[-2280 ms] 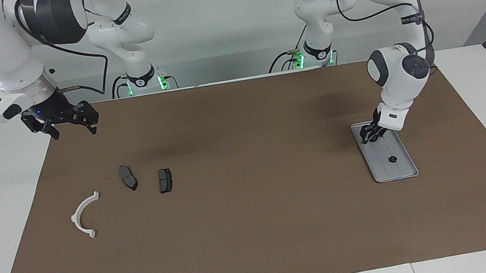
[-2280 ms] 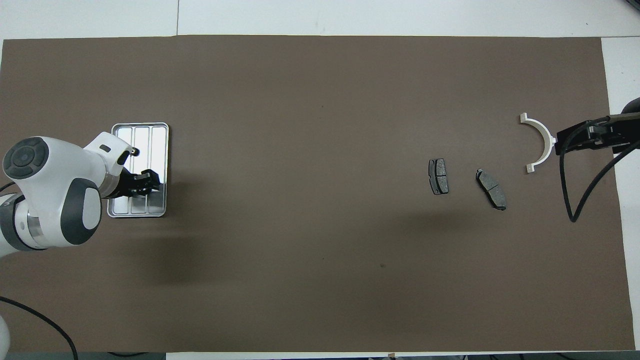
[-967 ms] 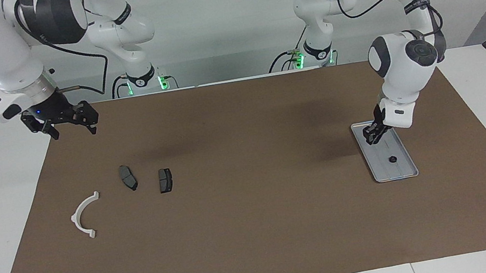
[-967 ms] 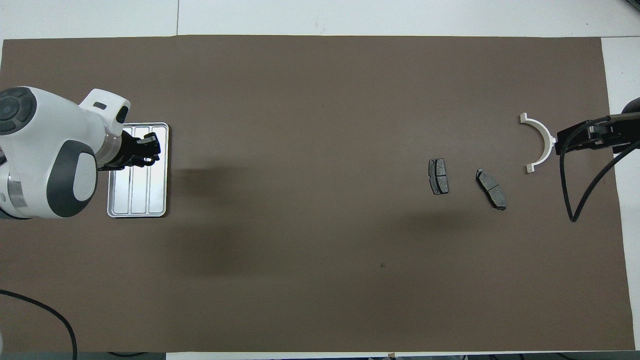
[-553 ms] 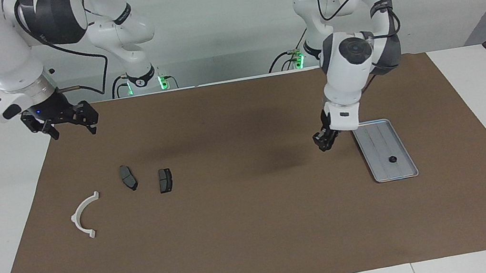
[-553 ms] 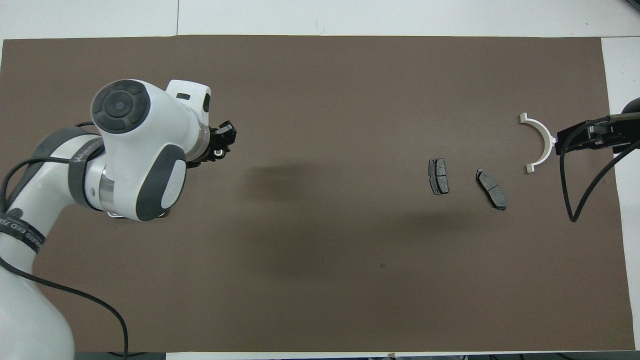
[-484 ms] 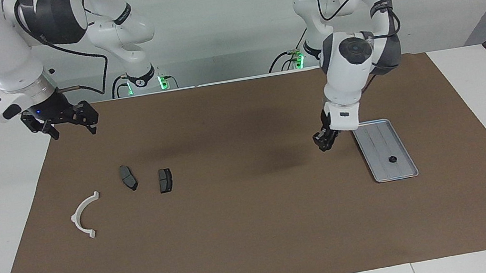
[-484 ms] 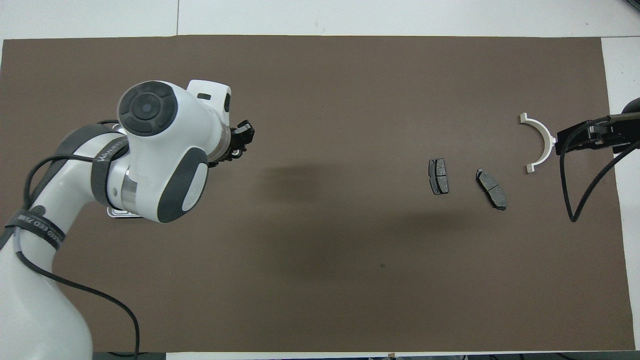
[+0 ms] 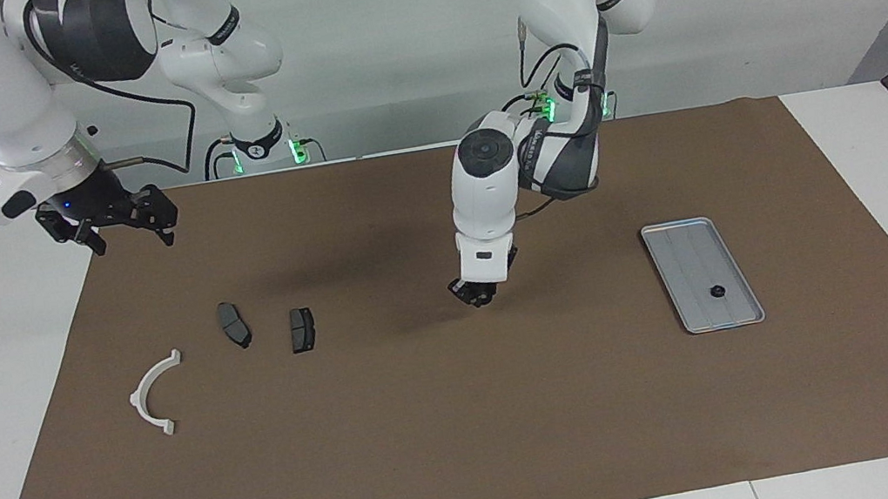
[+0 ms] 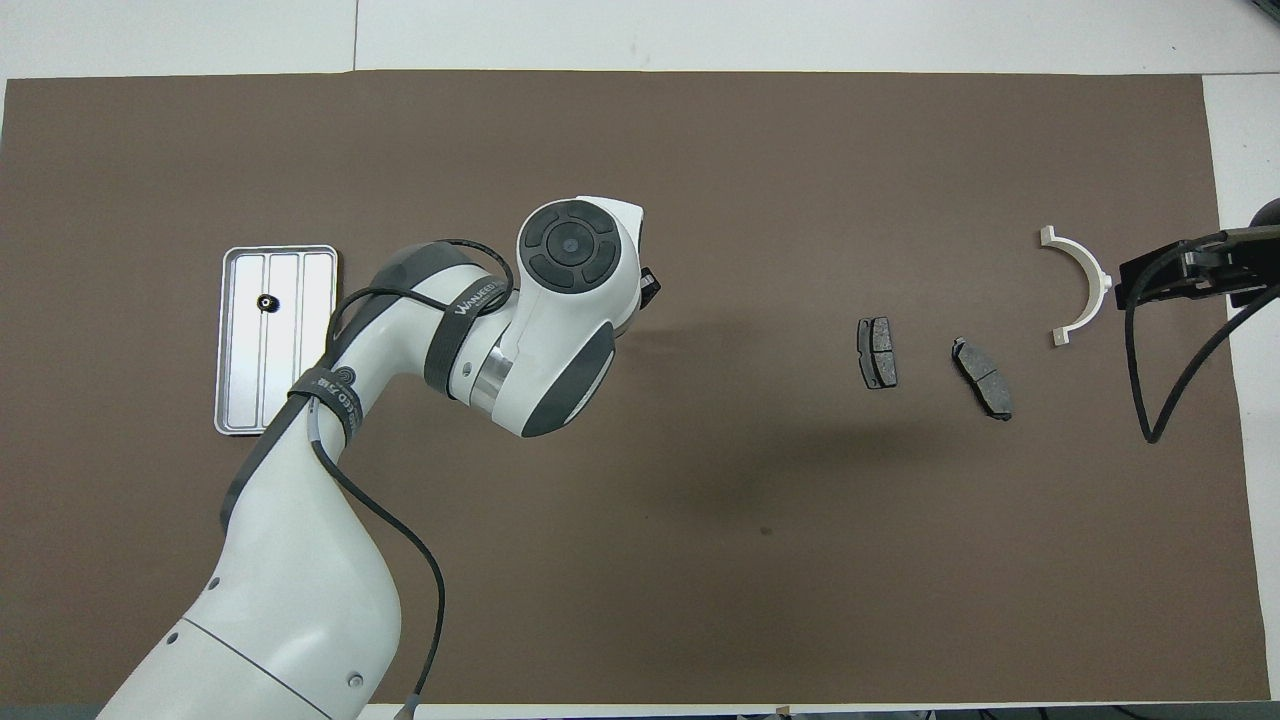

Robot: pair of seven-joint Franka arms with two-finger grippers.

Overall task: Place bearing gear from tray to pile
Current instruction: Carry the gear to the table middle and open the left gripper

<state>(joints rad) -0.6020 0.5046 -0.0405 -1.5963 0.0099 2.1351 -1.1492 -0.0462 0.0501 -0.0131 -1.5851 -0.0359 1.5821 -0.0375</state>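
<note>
Left gripper (image 9: 479, 293) has travelled from just off the tray's edge to a spot over the middle of the brown mat (image 9: 475, 456), roughly halfway between the tray (image 9: 675, 232) and the pile. In the overhead view its own wrist covers nearly all of the left gripper (image 10: 650, 288), with only a dark tip showing. Its fingers are partly closed; whether they carry anything cannot be told. Nothing else on the table has shifted.

One small dark gear (image 9: 715, 292) lies on the tray (image 10: 228, 400) — at about 4 o'clock from the left gripper in the facing view, well apart from it. In the overhead view the gear (image 10: 266, 302) sits in the tray's middle ridged channel, toward the end of the tray farther from the robots.

The pile lies at about 9 o'clock from the left gripper in the facing view: two dark pads (image 9: 301, 330) (image 9: 234, 324) side by side, then the white half-ring bracket (image 9: 152, 392) toward the right arm's end of the table.

Left arm pose — forearm comes in low across the mat, elbow bent, wrist turned down so the gripper points at the mat.

Right arm waits; the right gripper (image 9: 125, 235) hangs above the mat's corner at 1 o'clock from the bracket, fingers spread wide, holding nothing.
</note>
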